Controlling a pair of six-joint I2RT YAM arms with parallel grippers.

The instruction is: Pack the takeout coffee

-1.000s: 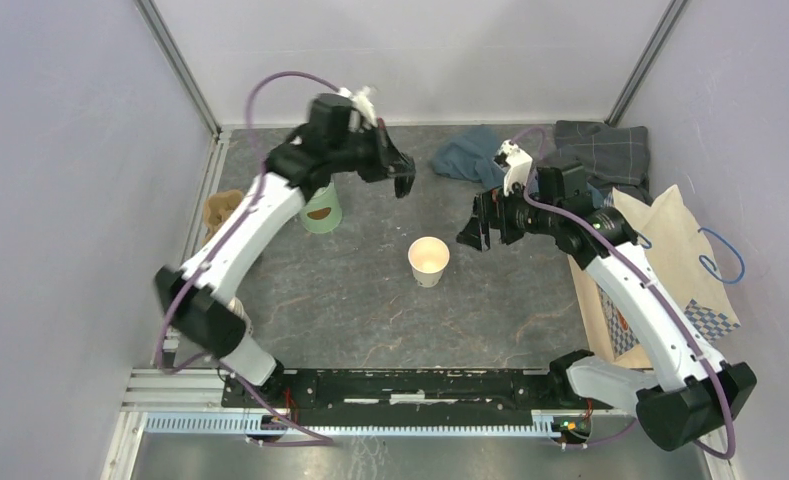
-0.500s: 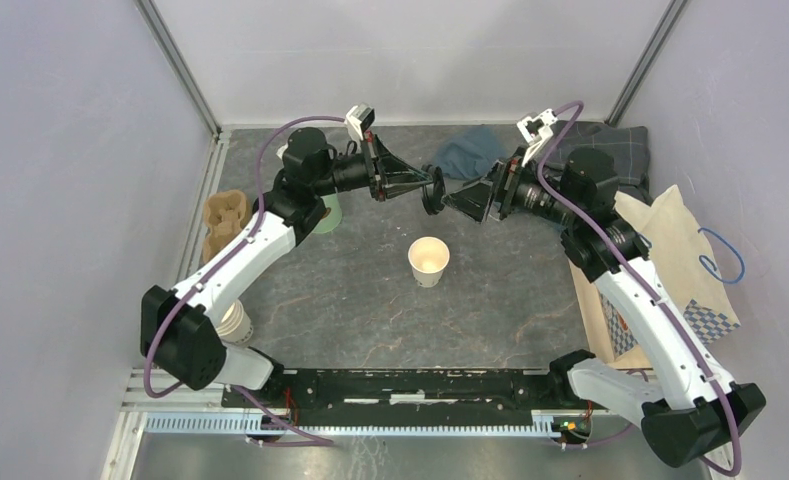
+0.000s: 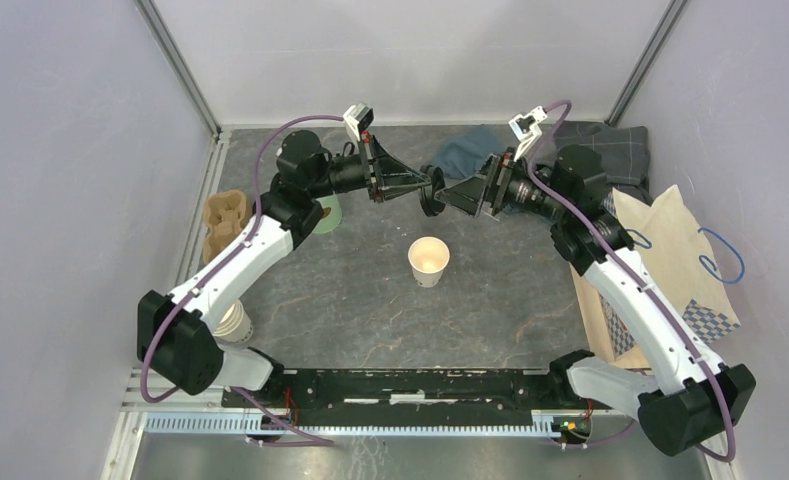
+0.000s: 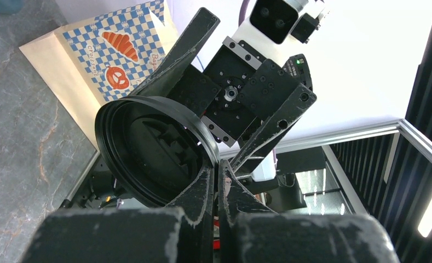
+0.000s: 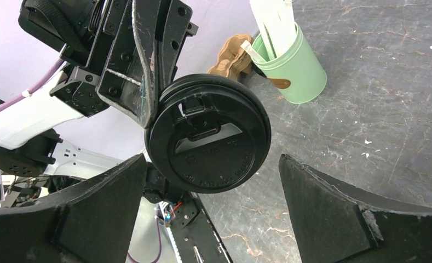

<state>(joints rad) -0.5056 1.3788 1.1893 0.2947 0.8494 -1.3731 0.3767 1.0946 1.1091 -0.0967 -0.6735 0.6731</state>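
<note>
Left gripper [image 4: 216, 172]: pinched the black lid [image 4: 148, 150] by its rim (lid on edge).
Right gripper [image 5: 212, 164]: spread wide, facing the lid.
Cup [image 3: 429, 260]: upright, uncovered.

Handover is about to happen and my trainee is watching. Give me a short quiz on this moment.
1. True or false: the lid is on the cup.
2. Which claw grips the lid? A) left B) right C) neither
3. Fill in: the right claw is ____ (open or shut).

Key: 1 false, the cup stands lidless. 2 A, the left claw pinches the rim. 3 open.
</note>
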